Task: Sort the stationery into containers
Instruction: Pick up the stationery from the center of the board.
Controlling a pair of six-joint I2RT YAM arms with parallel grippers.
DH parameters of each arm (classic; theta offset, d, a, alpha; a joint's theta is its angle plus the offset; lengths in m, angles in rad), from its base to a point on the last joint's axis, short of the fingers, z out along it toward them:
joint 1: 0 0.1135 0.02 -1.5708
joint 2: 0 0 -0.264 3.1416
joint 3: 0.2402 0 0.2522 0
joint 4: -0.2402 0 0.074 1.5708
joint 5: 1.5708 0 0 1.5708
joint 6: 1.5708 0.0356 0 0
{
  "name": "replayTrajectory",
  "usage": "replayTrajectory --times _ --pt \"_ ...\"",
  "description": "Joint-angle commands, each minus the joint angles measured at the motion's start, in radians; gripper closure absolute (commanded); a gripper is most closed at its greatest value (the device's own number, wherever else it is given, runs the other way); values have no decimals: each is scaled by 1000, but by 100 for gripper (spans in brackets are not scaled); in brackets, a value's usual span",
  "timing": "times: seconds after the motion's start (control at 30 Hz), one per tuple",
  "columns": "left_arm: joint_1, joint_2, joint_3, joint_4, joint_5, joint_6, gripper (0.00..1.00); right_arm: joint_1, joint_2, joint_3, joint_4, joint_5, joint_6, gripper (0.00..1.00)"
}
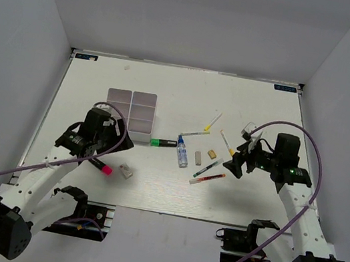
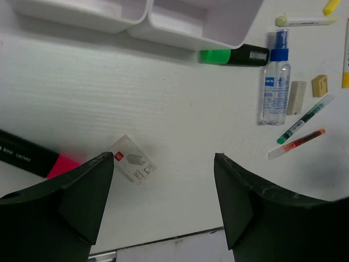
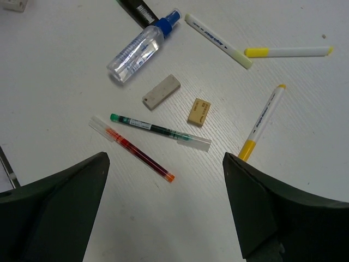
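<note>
Left gripper (image 2: 163, 158): released, fingers (image 2: 82, 191) spread wide, holding nothing. A small wrapped eraser (image 2: 133, 166) lies flat just inside the finger at the left of my wrist view, untouched. The black marker (image 2: 22, 154) lies outside that same finger, pink cap end nearest it. The white tray (image 2: 191, 30) sits ahead of the jaws, compartments facing up. The green highlighter (image 2: 234, 55) lies just beside the tray's near corner, ahead and off toward my other finger. Right gripper (image 3: 166, 158): also released and grasping nothing. The red pen (image 3: 139, 154) is nearest, lying slantwise just ahead of the gap with one tip almost level with my fingertips. The green pen (image 3: 158, 129) is just beyond it; the two run close at one end, and I cannot tell whether they touch. Farther ahead lie a whitish eraser (image 3: 161, 91) and a beige eraser (image 3: 199, 112), near each other but apart. Beyond them the blue-capped clear bottle (image 3: 139, 49) lies on its side. A yellow-ended pen (image 3: 262, 123) points its yellow end at the finger on the right of my wrist view, close to its tip. Farthest ahead on that side lie a pale-tipped pen (image 3: 218, 41) and a second yellow pen (image 3: 286, 52).
</note>
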Motion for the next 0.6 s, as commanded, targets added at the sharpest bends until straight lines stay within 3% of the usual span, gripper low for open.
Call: replayTrajectory --times 0.0,0.17,0.3,0.4,0.57 --pt "-3 -18 7 -93 -39 -123 16 -3 6 9 49 -35 27 10" --pt "-12 -8 -15 -84 -7 -175 16 -6 -4 -20 72 -40 35 10" --pt "-31 23 -36 -84 -19 -207 19 -7 -18 -46 104 -38 52 29" --pt "-49 70 -25 -98 -44 -230 21 -6 -15 -60 118 -41 60 39" --pt "-92 110 -16 -118 -98 -273 22 -4 -17 -69 143 -41 75 40"
